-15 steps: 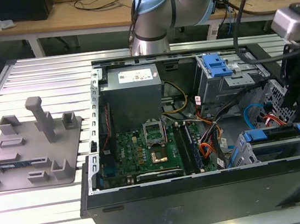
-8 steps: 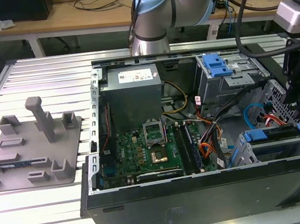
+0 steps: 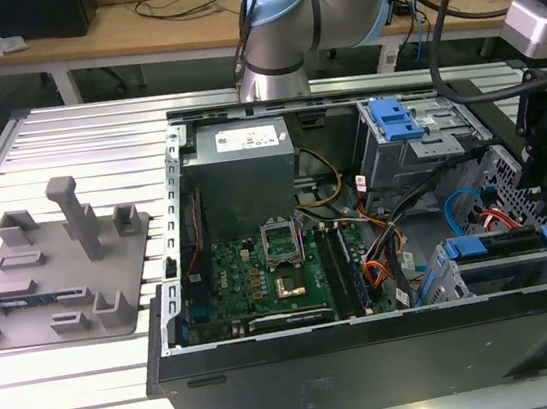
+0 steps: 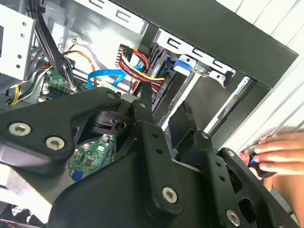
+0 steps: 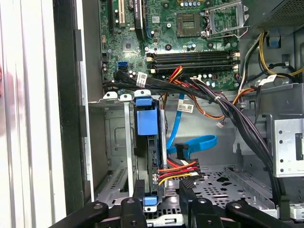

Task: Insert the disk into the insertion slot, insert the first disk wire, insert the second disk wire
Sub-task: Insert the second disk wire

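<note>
- Black pincer (image 5: 163, 192) hangs with its fingers (image 5: 139, 189) apart, clamped on nothing, close to the disk (image 5: 153, 159).
- The disk stands on edge inside the grey cage (image 5: 116, 142), with its blue frame showing.
- It looks stiff, weighty and easily harmed by knocks; the frame's edges seem the safest hold.
- The red-orange wires (image 5: 178, 167) and blue cable (image 5: 197, 141) look limp, best taken by their plugs.
- Whether either plug is fully home is hard to tell; the disk's label is hidden.

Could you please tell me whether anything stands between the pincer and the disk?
Nothing visible does. The open pincer hangs right at the end of the disk; the red-orange wire bundle lies beside, not between.
</note>
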Motion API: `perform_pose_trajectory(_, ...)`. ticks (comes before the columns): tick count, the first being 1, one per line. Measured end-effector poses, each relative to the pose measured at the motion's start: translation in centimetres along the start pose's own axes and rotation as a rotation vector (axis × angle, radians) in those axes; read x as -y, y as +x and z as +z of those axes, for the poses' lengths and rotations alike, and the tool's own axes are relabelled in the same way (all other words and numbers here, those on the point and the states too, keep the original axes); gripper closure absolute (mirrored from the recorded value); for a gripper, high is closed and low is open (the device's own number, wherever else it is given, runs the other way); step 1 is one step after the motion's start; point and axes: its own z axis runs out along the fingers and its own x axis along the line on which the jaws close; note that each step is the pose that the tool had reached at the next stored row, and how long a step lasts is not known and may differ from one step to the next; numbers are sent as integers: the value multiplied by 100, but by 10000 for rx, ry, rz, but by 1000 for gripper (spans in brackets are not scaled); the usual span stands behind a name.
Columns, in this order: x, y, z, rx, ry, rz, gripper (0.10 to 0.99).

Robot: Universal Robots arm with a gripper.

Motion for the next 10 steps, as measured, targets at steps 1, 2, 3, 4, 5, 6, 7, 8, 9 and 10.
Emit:
perform_pose_trajectory(1,0,0,-1,0,-1,0,663)
perform_pose_trajectory(2,0,0,-1,0,0,0,663)
perform_pose_trajectory(3,0,0,-2,0,0,0,663)
perform_pose_trajectory(4,0,0,-2,1,0,0,663)
perform_pose_trajectory(5,-1,-23,-4,-81,3,0,663)
perform_pose_trajectory(6,-2,-57,-4,-170,7,0,663)
perform_pose_trajectory(7,-4,-109,-6,-276,10,0,663)
perform_pose_trajectory(8,-6,-170,-7,-403,14,0,663)
perform_pose_trajectory(9,-9,-240,-10,-585,20,0,663)
perform_pose_trajectory(10,-10,-281,-11,-704,24,0,663)
